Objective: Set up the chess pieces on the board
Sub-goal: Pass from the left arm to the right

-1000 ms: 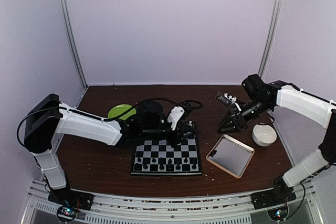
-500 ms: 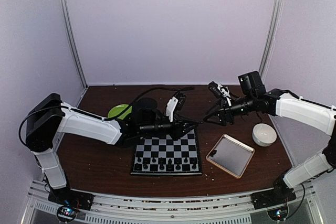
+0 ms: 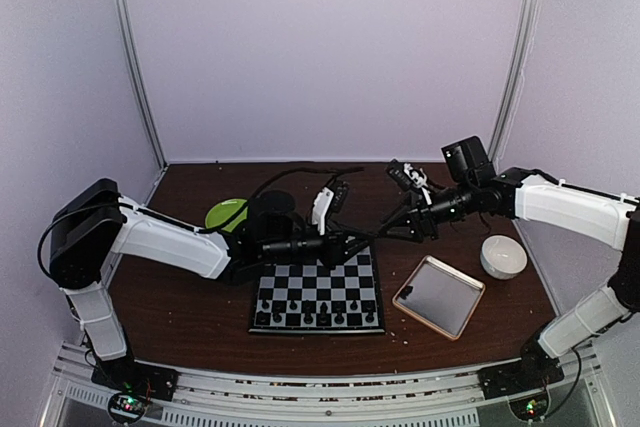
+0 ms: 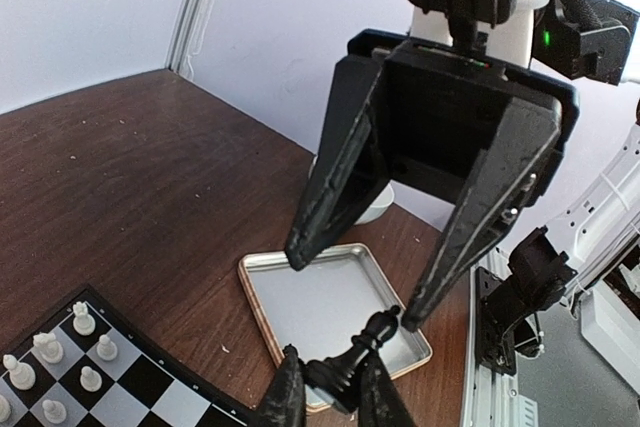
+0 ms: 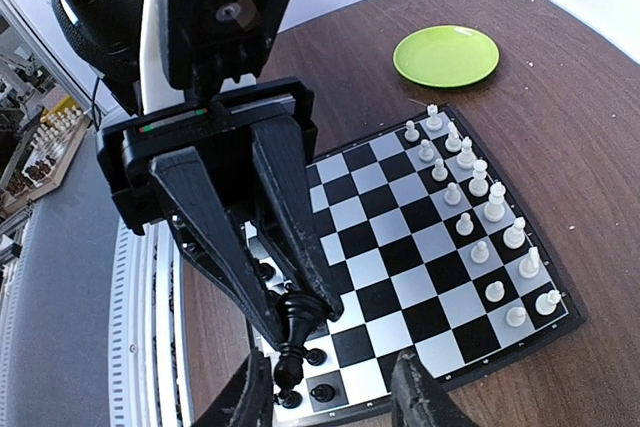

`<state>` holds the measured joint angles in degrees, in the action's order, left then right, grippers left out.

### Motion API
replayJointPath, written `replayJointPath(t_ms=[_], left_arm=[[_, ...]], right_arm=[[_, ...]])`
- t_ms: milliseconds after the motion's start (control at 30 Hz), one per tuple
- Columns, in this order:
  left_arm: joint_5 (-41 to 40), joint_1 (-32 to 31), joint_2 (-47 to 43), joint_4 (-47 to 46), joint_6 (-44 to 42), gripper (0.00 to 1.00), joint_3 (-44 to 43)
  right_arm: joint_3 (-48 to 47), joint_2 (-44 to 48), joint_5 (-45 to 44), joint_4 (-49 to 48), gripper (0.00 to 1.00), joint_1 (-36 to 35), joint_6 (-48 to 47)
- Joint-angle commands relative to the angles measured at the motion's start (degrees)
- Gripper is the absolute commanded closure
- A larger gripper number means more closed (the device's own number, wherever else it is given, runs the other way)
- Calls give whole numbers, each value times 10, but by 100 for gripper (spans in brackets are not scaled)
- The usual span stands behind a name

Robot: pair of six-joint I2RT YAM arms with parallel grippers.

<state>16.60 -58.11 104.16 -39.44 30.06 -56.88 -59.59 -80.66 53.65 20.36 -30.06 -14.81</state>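
The board (image 3: 318, 292) lies in the middle of the table, with black chess pieces (image 3: 300, 318) on its near rows. White pieces (image 5: 470, 187) line its far side. My left gripper (image 3: 357, 244) hovers above the board's far right corner, shut on the base of a black chess piece (image 4: 352, 362) that tilts towards the right gripper. It also shows in the right wrist view (image 5: 297, 332). My right gripper (image 3: 384, 234) is open and faces the left one. Its fingertips (image 4: 415, 317) flank the piece's head without closing on it.
A tan-rimmed metal tray (image 3: 440, 295) lies right of the board, below both grippers in the left wrist view (image 4: 320, 297). A white bowl (image 3: 503, 255) stands further right. A green plate (image 3: 228, 213) sits just behind the board's far left corner. The left arm's cable hangs in the air behind the board.
My right gripper has swung left from above the tray to meet the left gripper. The left gripper has turned, still holding the black piece above the board.
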Motion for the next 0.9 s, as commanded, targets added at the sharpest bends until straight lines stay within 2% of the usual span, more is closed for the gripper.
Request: replayJointPath(t_ms=[0, 233, 467, 700, 867], left_arm=[[8, 4, 3, -39, 5, 90, 3], [8, 4, 3, -40, 5, 90, 4], [6, 4, 3, -39, 4, 90, 3], [10, 4, 4, -36, 1, 90, 0], [2, 4, 2, -15, -3, 81, -2]], right_arm=[[-20, -13, 15, 14, 61, -8, -3], [-26, -22, 14, 21, 68, -15, -8], [-30, -27, 13, 29, 71, -18, -10], [-32, -27, 20, 30, 84, -18, -12], [-33, -18, 14, 27, 91, -18, -11]])
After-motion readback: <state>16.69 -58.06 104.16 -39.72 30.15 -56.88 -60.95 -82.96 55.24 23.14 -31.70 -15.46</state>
